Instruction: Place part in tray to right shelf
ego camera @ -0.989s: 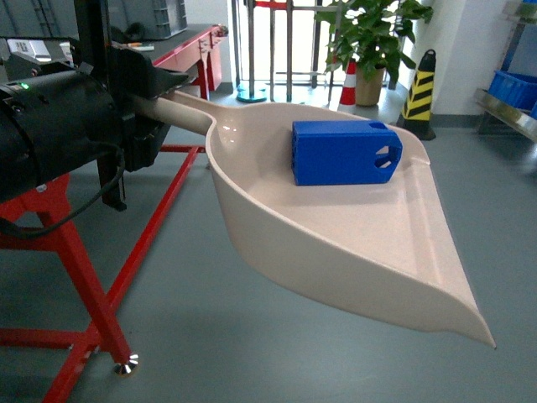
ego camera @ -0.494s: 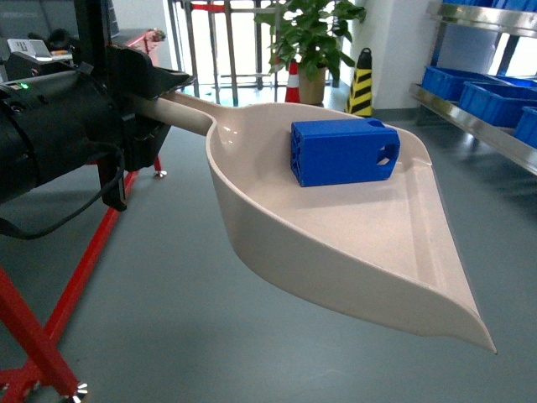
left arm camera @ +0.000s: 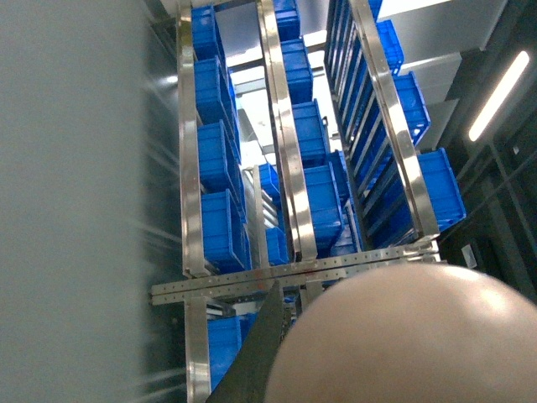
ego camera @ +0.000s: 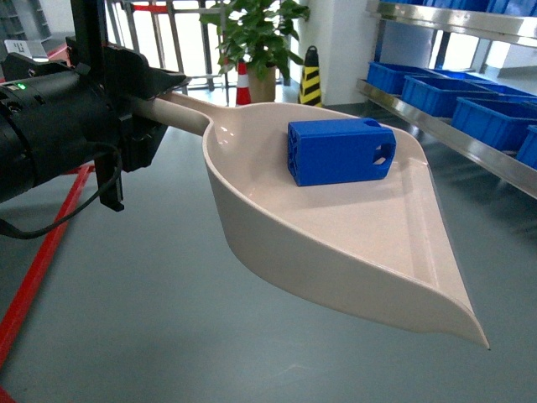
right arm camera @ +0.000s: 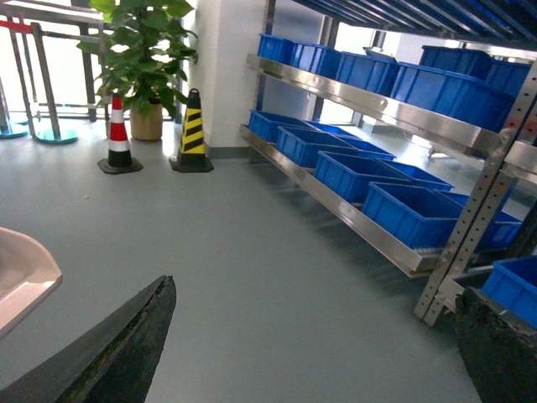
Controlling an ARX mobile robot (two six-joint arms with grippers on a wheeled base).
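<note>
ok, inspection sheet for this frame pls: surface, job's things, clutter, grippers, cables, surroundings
Surface: grey floor; no table seen.
Job's things: blue part lies in the beige tray, near its back wall. Tray is held off the floor by its handle. Right shelf is apart, carrying blue crates.
Clutter: nothing seen.
Grippers: left gripper shut on the handle. Right gripper open, empty.
Cables: black cable hangs under left arm.
Surroundings: potted plant, striped cones, red frame.
</note>
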